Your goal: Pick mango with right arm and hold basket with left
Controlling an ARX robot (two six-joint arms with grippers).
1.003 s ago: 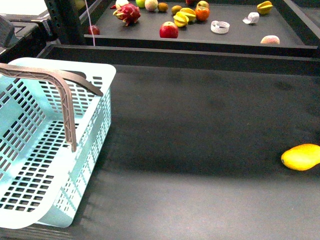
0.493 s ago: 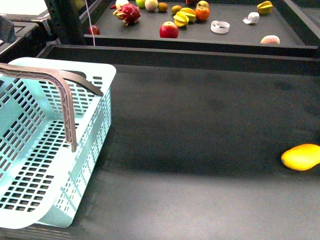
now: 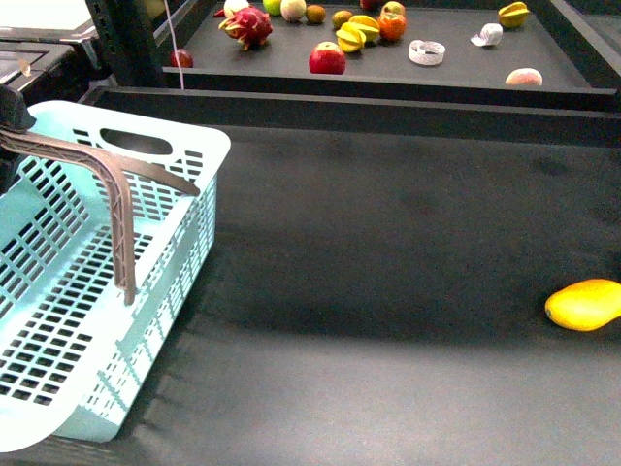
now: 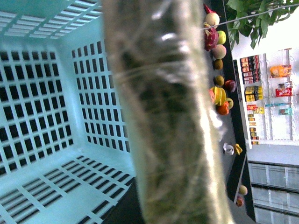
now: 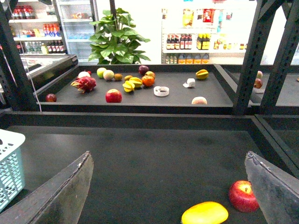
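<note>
Your right hand (image 5: 168, 156): wide open, empty | mango (image 5: 204, 213): on desk (image 5: 135, 179), apart from both fingers (image 5: 70, 191), untouched.

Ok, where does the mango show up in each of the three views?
Front view: the mango lies at the far right edge, partly cut off.
Left wrist view: not in it; the basket and its handle fill the picture.
Right wrist view: the mango lies close to the camera, beside a red apple.
Shared landmark: the light blue basket, seen in all three views.
</note>
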